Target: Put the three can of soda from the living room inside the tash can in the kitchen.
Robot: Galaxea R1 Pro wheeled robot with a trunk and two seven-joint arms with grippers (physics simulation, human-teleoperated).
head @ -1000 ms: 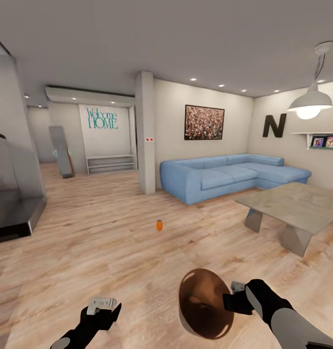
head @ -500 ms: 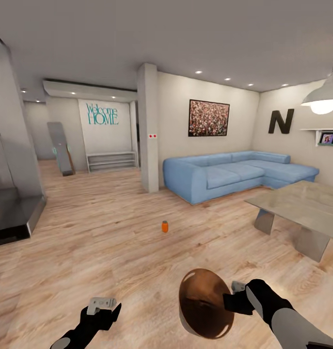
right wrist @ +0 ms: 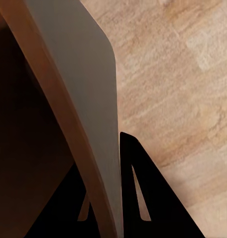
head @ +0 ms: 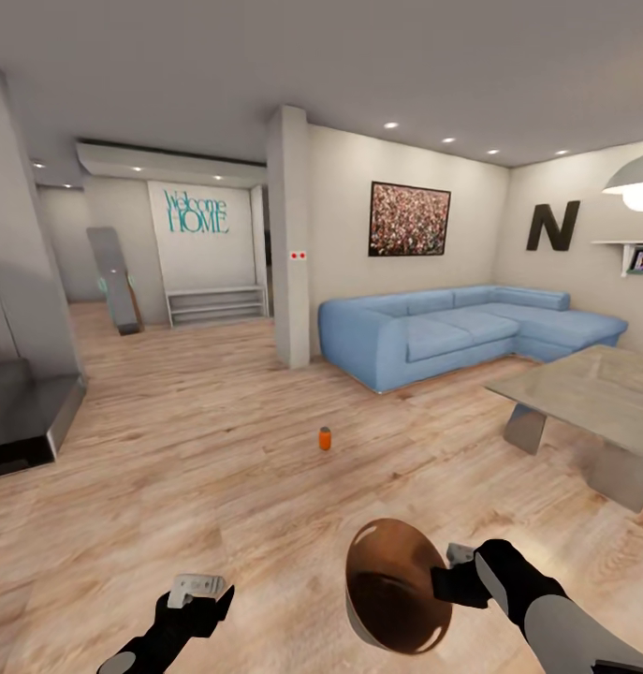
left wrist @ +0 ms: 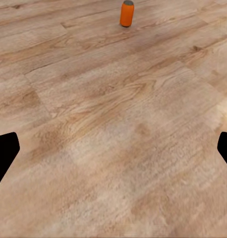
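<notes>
Orange soda can stands upright on the light wood floor, well ahead. Your right gripper pinches the wall of the wood-lined, grey-sided bucket; your left gripper hangs wide open, empty. Roll closer, keeping the bucket level.

An orange can of soda stands upright on the light wood floor of the living room, well out in the open, between the blue corner sofa and the near foreground. It is a small cylinder with a grey top; in the left wrist view the can shows the same upright pose.

The tash can is a round tapered bucket, brown wood-toned inside and pale grey outside. It hangs tilted, its mouth turned up toward the head camera, with the right claw closed over its rim, one finger seemingly inside and one outside.
</notes>
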